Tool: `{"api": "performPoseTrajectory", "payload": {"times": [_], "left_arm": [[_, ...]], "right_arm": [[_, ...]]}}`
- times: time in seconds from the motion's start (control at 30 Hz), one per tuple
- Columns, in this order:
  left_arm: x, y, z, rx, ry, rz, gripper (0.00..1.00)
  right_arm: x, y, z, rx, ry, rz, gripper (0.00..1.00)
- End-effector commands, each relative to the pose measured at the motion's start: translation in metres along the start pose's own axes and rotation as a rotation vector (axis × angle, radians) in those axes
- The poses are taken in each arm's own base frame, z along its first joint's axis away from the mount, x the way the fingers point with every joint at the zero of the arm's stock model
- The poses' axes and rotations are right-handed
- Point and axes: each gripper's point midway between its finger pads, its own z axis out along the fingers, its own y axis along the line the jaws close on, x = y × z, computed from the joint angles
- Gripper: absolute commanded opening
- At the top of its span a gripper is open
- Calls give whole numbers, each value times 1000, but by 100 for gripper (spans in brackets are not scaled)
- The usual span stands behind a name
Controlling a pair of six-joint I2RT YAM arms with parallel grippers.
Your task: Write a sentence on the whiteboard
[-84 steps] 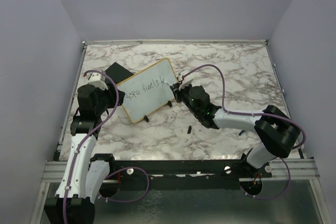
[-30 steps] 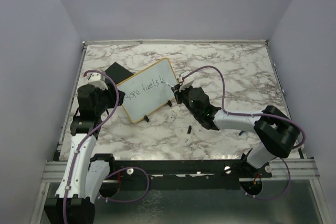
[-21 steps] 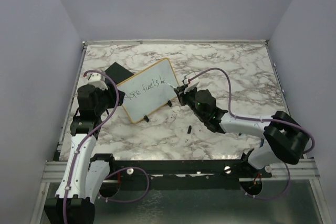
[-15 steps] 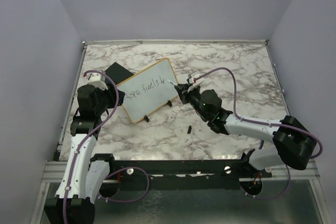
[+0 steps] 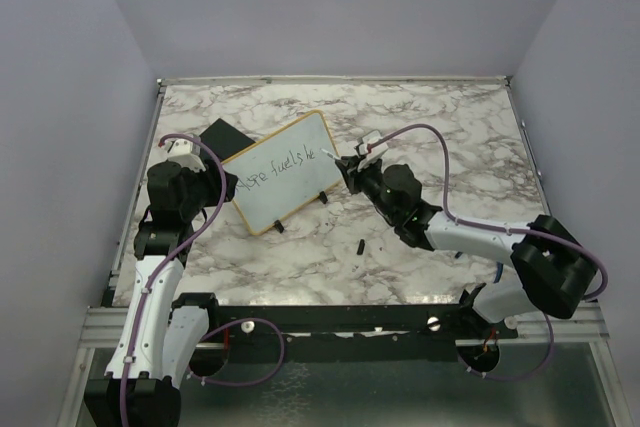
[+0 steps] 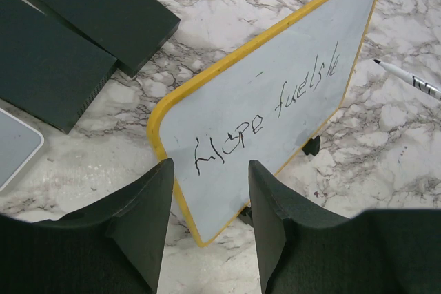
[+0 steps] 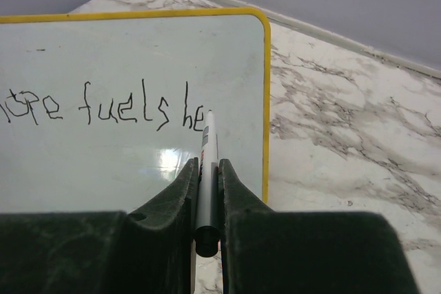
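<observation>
The whiteboard (image 5: 280, 172) stands tilted on little black feet, with a yellow frame. The sentence (image 5: 285, 168) reads "Hope fuels he" in thin dark marker; it also shows in the left wrist view (image 6: 269, 111) and the right wrist view (image 7: 103, 111). My right gripper (image 5: 347, 169) (image 7: 207, 170) is shut on a white marker (image 7: 207, 163). The marker's tip sits by the final "e", just off the board's face. My left gripper (image 5: 220, 190) (image 6: 207, 201) is open, and the board's near corner (image 6: 196, 235) shows between its fingers.
Two flat black blocks (image 6: 96, 5) (image 6: 41, 53) lie behind the board at the left; one shows in the top view (image 5: 222, 135). A small black cap (image 5: 359, 245) lies on the marble in front of the board. A raised rim (image 5: 330, 78) runs along the table's far edge.
The last word has grown from "h" to "he". My right arm has shifted a little to the right, and the marker tip has come away from the board. The left arm has not moved.
</observation>
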Motion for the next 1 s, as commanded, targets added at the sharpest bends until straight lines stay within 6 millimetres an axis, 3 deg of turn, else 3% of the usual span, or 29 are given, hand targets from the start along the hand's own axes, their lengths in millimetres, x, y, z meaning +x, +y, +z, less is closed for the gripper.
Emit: {"api": "performPoseTrajectory", "payload": {"times": [0.0, 0.97], "left_arm": [[-2, -2, -1, 5, -18, 6, 50], [1, -1, 1, 6, -5, 4, 50]], "right_arm": [[-9, 2, 9, -31, -22, -12, 0], [14, -1, 28, -3, 36, -32, 0]]}}
